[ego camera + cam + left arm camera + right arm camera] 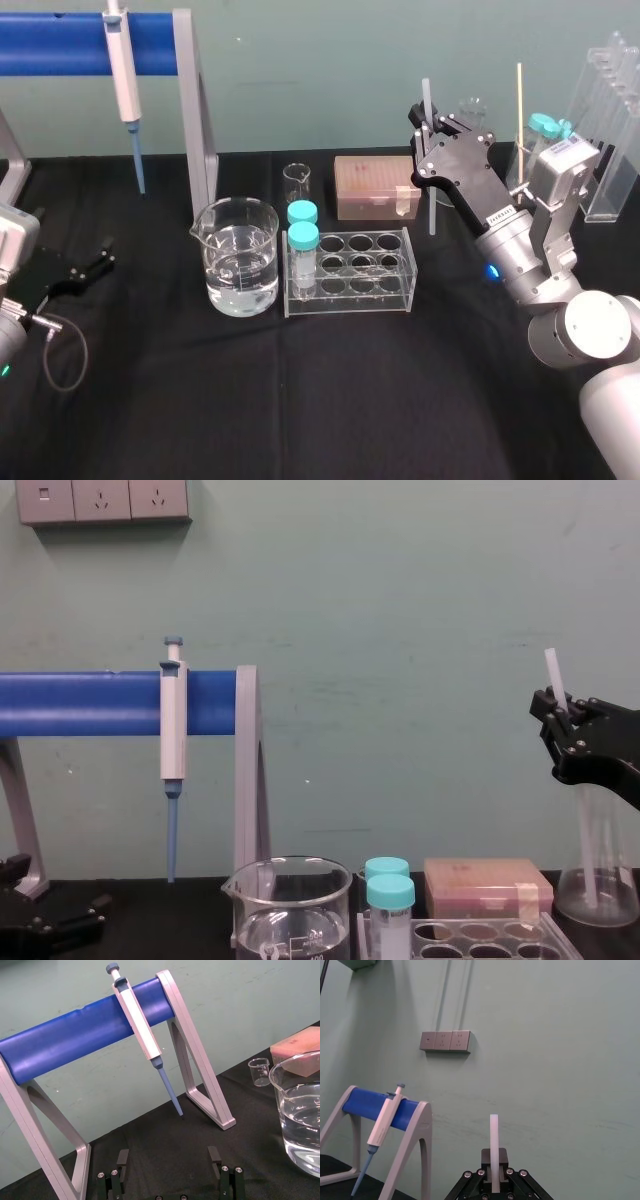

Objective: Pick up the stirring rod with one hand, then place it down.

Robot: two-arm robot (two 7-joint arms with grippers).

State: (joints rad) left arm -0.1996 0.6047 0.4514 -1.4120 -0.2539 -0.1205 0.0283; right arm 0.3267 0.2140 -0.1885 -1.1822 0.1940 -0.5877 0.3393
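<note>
Right gripper (pixel 428 124), raised at centre right of the frame, is closed on the stirring rod (pixel 431 208), holding it near-upright, its lower end just right of the pink box (pixel 375 187). Left gripper (pixel 85 270) rests on the worktop (pixel 300 400) at lower left, fingers spread, empty.

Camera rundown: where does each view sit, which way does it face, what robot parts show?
Head: high, looking down at the table; left pincer at left, right pincer holding the stirring rod at right.
Chest: low, facing the wall across the table; both pincers at its sides.
Left wrist: on the left arm, facing the pipette stand; its open pincer shows.
Right wrist: on the right arm, facing the wall; its pincer clamps the stirring rod.
Shared: all four see the pipette stand.
</note>
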